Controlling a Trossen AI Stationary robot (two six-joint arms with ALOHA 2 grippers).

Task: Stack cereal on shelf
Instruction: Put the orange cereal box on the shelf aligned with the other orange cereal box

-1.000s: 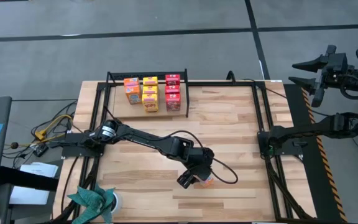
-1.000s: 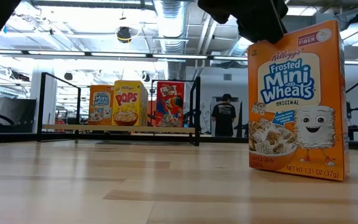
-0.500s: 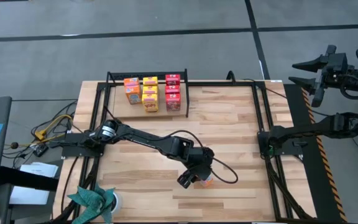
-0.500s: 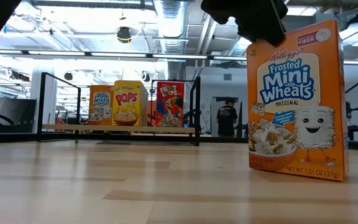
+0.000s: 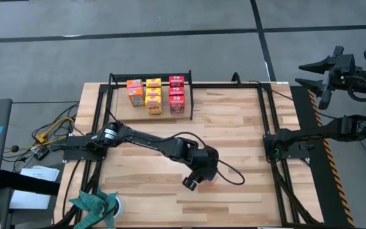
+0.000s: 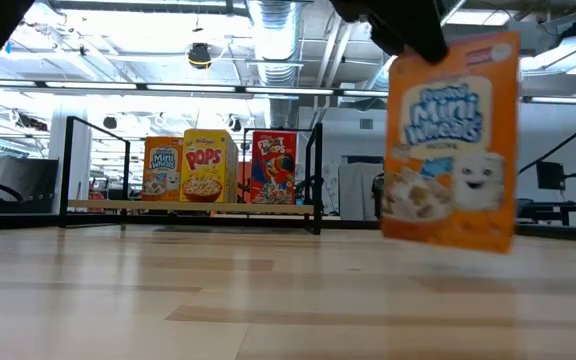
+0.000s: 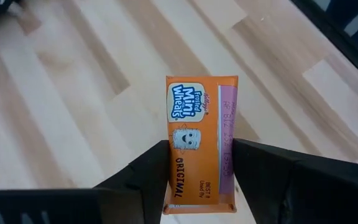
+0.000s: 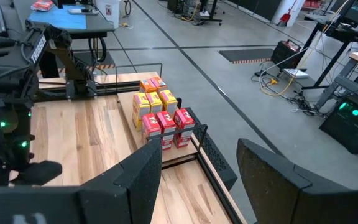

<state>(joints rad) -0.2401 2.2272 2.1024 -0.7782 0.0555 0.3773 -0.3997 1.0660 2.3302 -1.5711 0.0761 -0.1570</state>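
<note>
On the counter, shelf at the far edge holds stacked cereal; left tool is clamped on an orange box — seemingly just lifted. Next: carry it shelfward. Right tool waits apart, off-counter.

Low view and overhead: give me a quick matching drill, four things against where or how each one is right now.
Things:
1. Mini-Wheats box
2. left gripper
3. right gripper
4. shelf

States:
A. parked off the table's right edge, open
B. at the table's far edge, holding rows of small cereal boxes
C. lifted clear of the tabletop, tilted
D. clamped on an orange box near the table's middle

Pairs: 1-C, 2-D, 3-A, 4-B
</note>
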